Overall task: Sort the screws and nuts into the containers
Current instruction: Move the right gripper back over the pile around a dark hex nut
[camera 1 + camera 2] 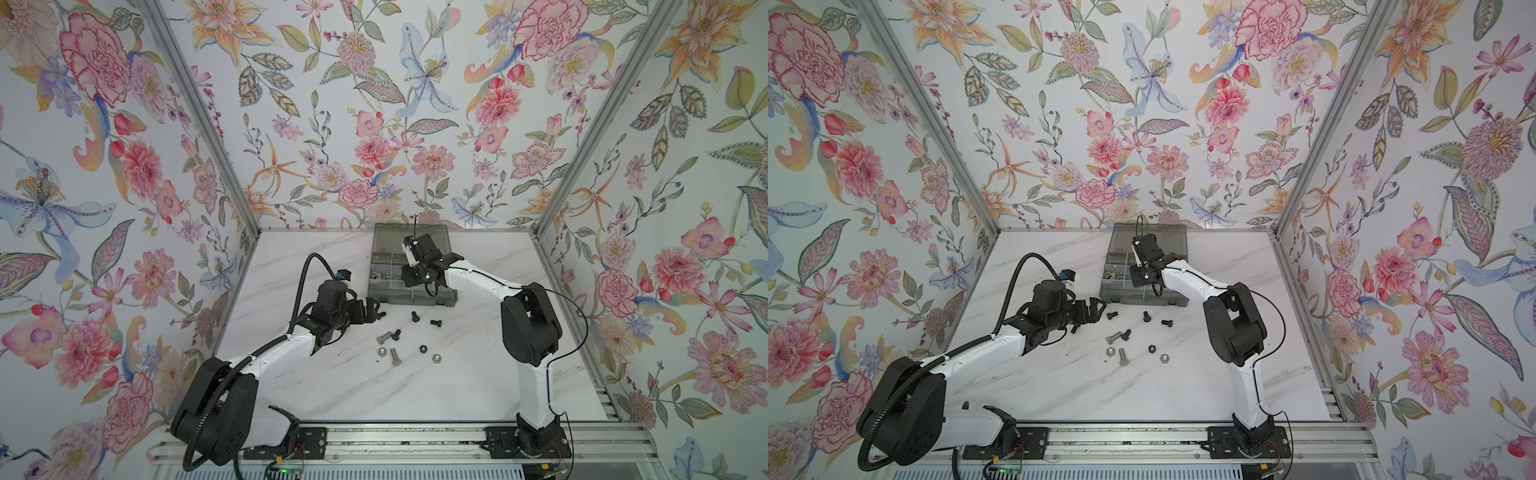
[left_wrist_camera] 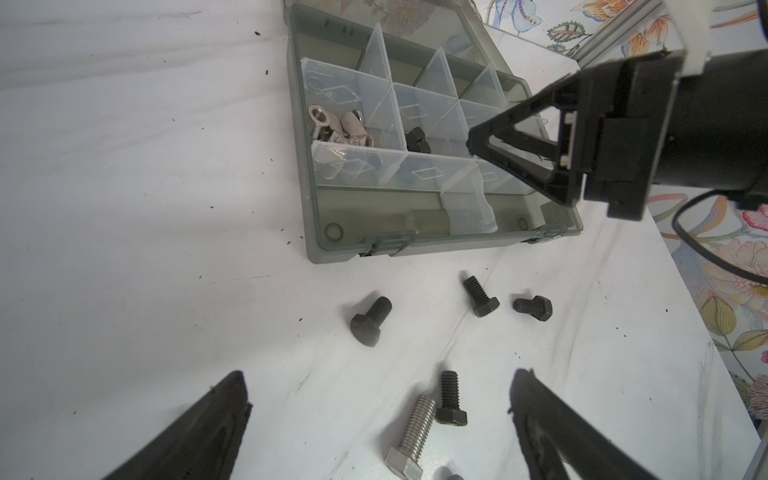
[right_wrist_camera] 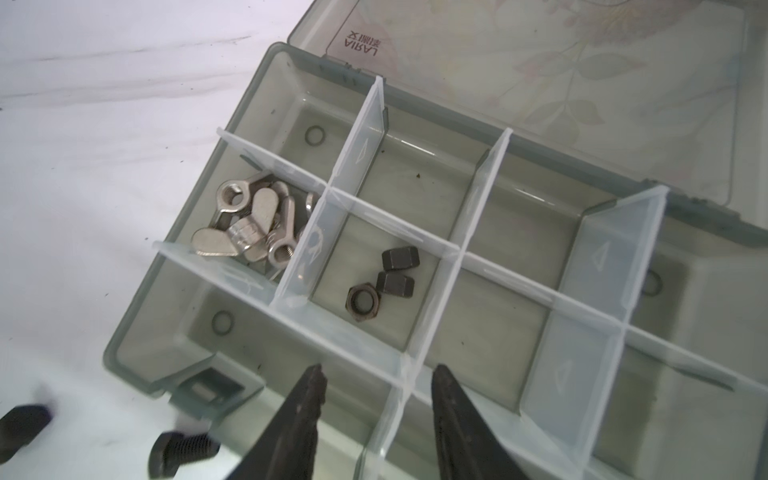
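The containers are cells of a smoky-grey organizer box (image 1: 415, 300) (image 3: 137, 332) with its lid open. One cell holds silver wing nuts (image 3: 249, 224); the cell beside it holds three black hex nuts (image 3: 386, 282). My right gripper (image 3: 379, 369) hangs over the box, open, with only a divider crossing below its jaws. Black screws (image 2: 370, 320) (image 2: 482, 297) (image 2: 534, 307) lie loose on the table in front of the box. My left gripper (image 2: 380, 376) is wide open above a black screw (image 2: 451, 401) and a silver screw (image 2: 411, 436), touching neither.
More loose pieces lie nearer the front: a second silver screw (image 1: 395, 357), two silver nuts (image 1: 381, 352) (image 1: 436, 358) and a black nut (image 1: 423, 348). Floral walls close in the white marble table (image 1: 478, 374) on three sides.
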### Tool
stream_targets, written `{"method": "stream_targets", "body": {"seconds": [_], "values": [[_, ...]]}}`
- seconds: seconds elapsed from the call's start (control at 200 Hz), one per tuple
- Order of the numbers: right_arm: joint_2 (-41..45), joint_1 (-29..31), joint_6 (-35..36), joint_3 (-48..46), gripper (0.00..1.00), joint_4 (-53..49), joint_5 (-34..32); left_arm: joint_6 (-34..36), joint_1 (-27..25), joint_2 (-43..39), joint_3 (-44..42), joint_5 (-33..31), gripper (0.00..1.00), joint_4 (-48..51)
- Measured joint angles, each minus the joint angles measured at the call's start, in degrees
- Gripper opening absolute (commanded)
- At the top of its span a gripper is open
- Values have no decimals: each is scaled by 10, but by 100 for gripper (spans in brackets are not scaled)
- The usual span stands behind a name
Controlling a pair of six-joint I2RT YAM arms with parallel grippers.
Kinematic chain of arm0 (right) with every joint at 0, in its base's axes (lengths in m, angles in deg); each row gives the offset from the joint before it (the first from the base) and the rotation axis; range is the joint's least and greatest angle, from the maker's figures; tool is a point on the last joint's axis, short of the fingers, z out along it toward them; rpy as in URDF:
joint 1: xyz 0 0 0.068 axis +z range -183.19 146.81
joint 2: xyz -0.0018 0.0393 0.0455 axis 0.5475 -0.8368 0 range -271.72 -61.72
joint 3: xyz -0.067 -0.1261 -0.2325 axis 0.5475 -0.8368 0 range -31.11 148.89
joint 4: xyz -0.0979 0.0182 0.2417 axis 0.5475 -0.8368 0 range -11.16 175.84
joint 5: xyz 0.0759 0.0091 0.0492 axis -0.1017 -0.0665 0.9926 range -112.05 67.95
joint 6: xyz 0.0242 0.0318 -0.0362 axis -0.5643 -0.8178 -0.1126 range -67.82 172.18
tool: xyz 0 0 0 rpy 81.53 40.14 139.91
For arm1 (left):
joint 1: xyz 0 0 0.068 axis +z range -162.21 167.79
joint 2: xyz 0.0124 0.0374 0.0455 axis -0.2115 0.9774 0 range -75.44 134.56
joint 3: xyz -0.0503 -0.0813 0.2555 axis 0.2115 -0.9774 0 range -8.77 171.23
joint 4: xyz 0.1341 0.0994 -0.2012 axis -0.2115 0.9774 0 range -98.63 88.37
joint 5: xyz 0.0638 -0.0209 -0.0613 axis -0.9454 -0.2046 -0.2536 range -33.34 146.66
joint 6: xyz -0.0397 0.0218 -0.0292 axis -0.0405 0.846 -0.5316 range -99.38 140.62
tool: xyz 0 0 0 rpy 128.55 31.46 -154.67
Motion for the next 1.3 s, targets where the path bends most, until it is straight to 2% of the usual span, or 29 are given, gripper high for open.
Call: {"method": "stream_targets", "body": {"seconds": [0.31, 0.51, 0.681, 1.061, 1.301], "values": [[145, 4, -24, -162, 55, 3, 42, -7, 0, -4, -10, 6, 99, -14], [212, 16, -33, -271, 57, -5, 73, -7, 0, -13, -12, 4, 100, -14], [257, 34, -34, -327, 58, -13, 94, -7, 0, -16, -12, 4, 99, -14], [266, 77, -31, -352, 60, -54, 105, -6, 0, -16, -11, 4, 99, -12], [233, 90, -65, -350, 61, -73, 92, -6, 0, -16, -11, 4, 99, -7]]}}
